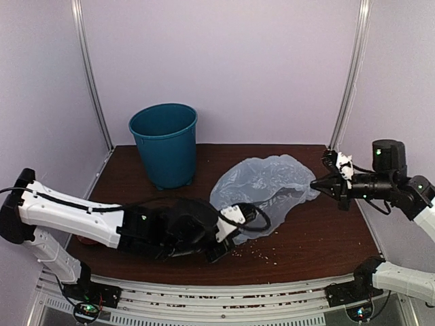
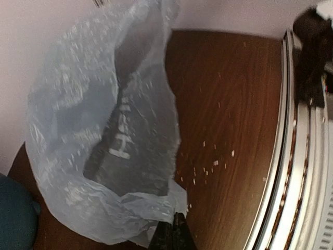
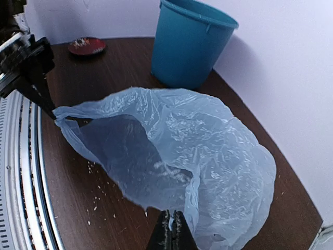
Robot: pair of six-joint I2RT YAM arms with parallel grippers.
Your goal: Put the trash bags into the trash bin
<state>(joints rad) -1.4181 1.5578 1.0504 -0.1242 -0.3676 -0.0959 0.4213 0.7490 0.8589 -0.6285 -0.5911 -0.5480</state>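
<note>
On the dark wood surface (image 1: pixel 319 238), the teal-blue trash bin (image 1: pixel 164 144) stands upright at the far left. The pale blue-grey trash bag (image 1: pixel 262 180) is to its right, clear of the bin and stretched between the arms. The left gripper (image 2: pixel 174 235) is pinched shut on the bag's near edge. The right gripper (image 3: pixel 170 232) is clamped on the opposite edge. Pale crumbs (image 1: pixel 262 252) dot the surface near the left gripper.

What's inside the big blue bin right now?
In the trash bin only bare inner wall shows; nothing pokes above its rim. Its bottom is hidden by the near wall. The trash bag is outside it.
</note>
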